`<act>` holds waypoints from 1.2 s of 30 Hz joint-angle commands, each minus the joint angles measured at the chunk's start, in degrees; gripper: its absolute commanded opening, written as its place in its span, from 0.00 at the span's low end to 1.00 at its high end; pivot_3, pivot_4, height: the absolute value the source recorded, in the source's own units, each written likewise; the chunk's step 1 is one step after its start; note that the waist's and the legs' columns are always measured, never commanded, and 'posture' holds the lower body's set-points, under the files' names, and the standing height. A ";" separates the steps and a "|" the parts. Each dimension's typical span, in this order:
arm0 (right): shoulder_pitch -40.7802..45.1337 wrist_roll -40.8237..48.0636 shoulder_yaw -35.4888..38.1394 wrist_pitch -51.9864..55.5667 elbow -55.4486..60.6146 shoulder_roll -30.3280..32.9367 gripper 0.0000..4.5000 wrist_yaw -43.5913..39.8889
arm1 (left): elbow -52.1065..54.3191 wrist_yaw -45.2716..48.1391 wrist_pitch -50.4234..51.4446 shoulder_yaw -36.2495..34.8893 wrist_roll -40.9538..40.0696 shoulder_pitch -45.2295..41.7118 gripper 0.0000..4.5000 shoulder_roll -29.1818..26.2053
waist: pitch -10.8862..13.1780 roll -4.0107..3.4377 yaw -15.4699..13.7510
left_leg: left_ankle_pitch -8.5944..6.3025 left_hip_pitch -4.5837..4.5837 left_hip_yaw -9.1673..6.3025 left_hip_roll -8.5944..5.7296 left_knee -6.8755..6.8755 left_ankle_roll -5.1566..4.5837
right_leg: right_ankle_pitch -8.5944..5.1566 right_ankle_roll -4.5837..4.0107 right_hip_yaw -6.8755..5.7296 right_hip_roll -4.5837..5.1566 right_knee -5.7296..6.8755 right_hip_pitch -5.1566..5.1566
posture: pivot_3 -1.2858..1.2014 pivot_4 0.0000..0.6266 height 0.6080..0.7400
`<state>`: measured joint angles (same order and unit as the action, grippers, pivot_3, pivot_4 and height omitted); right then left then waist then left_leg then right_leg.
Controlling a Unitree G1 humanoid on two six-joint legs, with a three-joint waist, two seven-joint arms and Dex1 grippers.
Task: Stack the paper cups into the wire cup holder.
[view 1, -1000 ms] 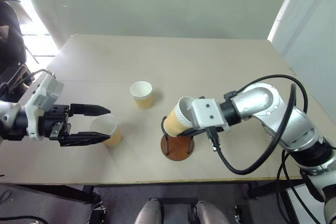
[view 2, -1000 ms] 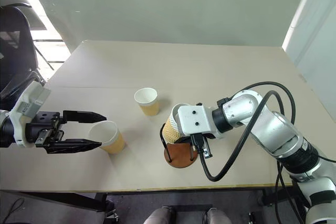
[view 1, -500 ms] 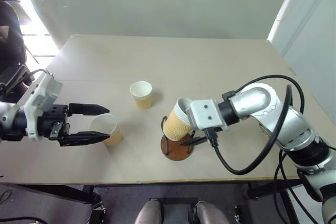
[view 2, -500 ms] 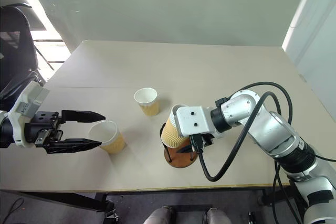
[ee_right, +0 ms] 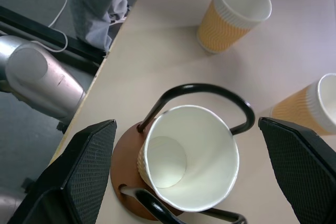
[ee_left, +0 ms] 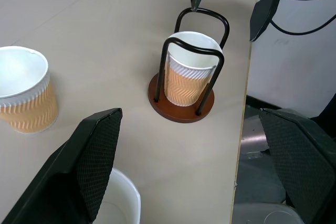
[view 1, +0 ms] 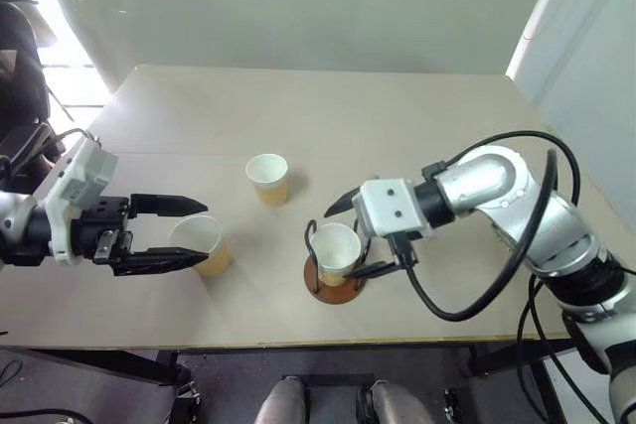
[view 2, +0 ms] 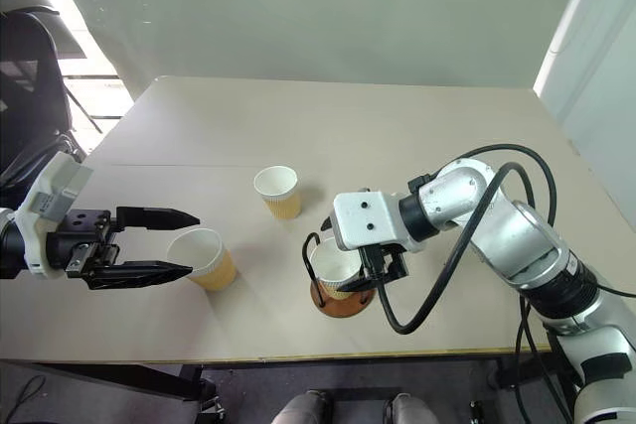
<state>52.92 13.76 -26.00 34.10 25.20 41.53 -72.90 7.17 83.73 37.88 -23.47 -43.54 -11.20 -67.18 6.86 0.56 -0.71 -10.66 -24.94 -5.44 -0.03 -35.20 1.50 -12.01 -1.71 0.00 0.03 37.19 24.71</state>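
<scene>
Between the right end effector's (view 1: 350, 236) spread fingers, a paper cup (view 1: 336, 250) stands seemingly untouched.

holder base (view 1: 335, 291): mostly hidden under seated cup (view 1: 336, 250) | cup by left gripper (ee_left: 116, 203): cut by left wrist view's edge, only rim part visible | third cup (ee_right: 310, 106): cropped at right wrist view's edge | bench (view 1: 417, 136): near edge partly hidden by arms
</scene>
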 commanded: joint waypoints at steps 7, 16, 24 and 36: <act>7.27 12.95 28.11 5.08 -13.44 3.15 1.00 4.89 | -1.15 1.33 -1.25 -3.15 0.95 -0.12 1.00 -2.50 | 0.00 0.00 -0.30 | -0.04 -0.07 0.00 -0.01 0.00 0.16 | 0.01 -0.02 0.01 0.01 -0.01 0.05 | 0.52 0.24 1.00; -5.31 16.09 35.20 2.75 -14.12 20.45 1.00 -4.72 | -9.54 6.29 -11.82 2.84 12.85 0.45 1.00 -10.76 | -0.06 0.05 -0.28 | -0.40 0.05 0.06 0.05 0.01 0.55 | -0.14 0.13 0.03 -0.01 0.00 -0.05 | 0.52 0.24 1.00; -4.52 25.15 37.09 6.73 -9.17 17.93 1.00 -3.52 | -15.01 8.77 -20.94 20.71 17.92 -12.99 1.00 -12.04 | -0.03 -0.06 -0.03 | -0.09 -0.01 0.05 0.18 -0.01 0.27 | -0.21 0.05 0.04 -0.16 0.11 0.01 | 0.52 0.24 1.00; -15.74 41.04 37.49 13.38 7.08 11.42 1.00 6.62 | -21.69 8.77 -29.28 40.28 20.44 -25.17 1.00 -11.00 | -0.05 -0.03 -0.40 | 0.15 -0.17 0.04 0.15 -0.06 -0.29 | -0.01 0.42 0.05 -0.16 -0.10 0.01 | 0.52 0.24 1.00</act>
<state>37.89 53.55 10.86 47.21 29.44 53.19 -69.08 -13.94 89.81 10.31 16.15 -23.54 -35.04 -77.87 6.81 0.54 -1.11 -10.52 -25.11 -5.40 0.12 -35.26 1.19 -11.95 -1.17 0.05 -0.13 37.09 24.72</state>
